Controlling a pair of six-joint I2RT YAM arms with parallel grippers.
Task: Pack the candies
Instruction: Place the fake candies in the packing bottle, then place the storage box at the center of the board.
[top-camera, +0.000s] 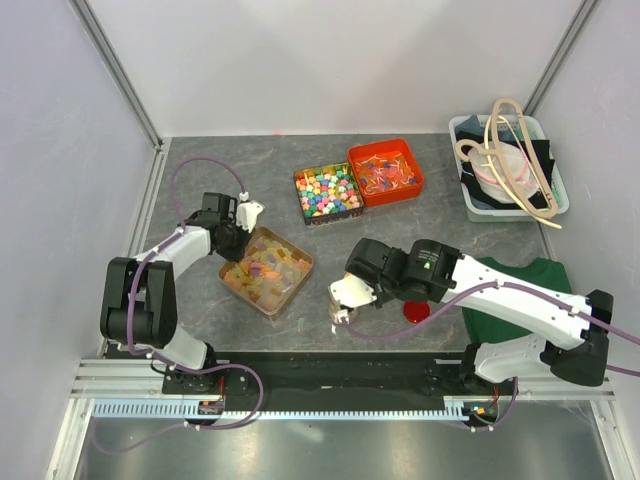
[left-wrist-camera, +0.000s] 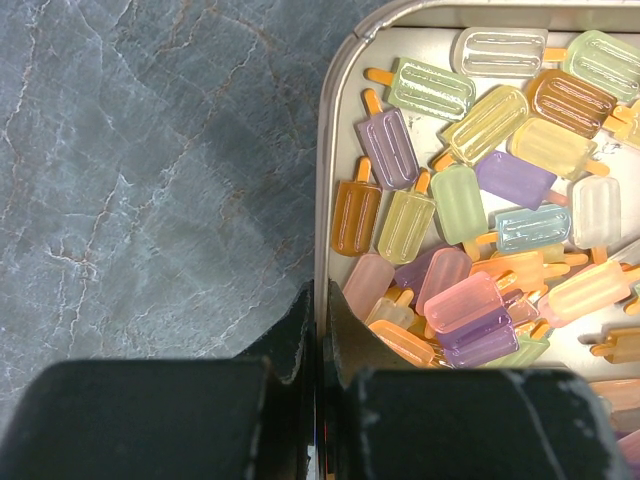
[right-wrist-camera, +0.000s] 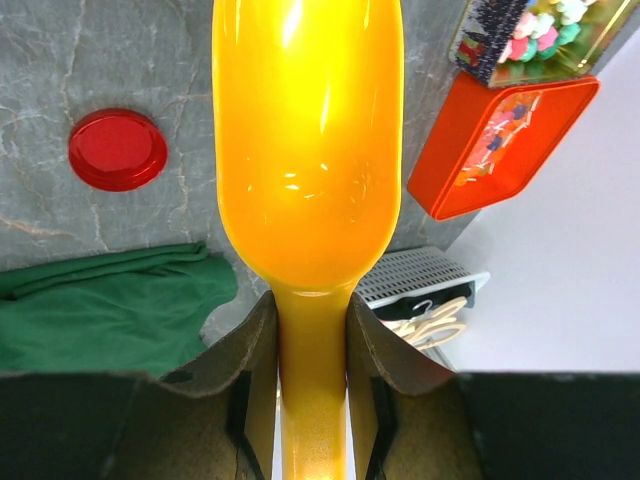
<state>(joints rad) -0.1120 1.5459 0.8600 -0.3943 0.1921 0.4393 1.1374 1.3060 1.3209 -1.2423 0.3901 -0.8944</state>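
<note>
The candies (top-camera: 265, 270) are small translucent pastel ice-lolly shapes heaped in a square metal tin (top-camera: 287, 246) left of centre. In the left wrist view the candies (left-wrist-camera: 470, 200) fill the tin, whose thin left wall (left-wrist-camera: 325, 200) runs between my fingers. My left gripper (top-camera: 238, 238) (left-wrist-camera: 321, 300) is shut on that wall partway along the tin's far-left side. My right gripper (top-camera: 345, 296) (right-wrist-camera: 312, 310) is shut on the handle of a glossy yellow-orange scoop (right-wrist-camera: 305, 130), to the right of the tin. The scoop's bowl shows only its back, so its contents are hidden.
A tin of bright candies (top-camera: 327, 193) and a red tray (top-camera: 386, 172) stand at the back centre. A red lid (top-camera: 417, 312) and a green cloth (top-camera: 515, 290) lie right of my right gripper. A white bin with hangers (top-camera: 505, 165) stands back right.
</note>
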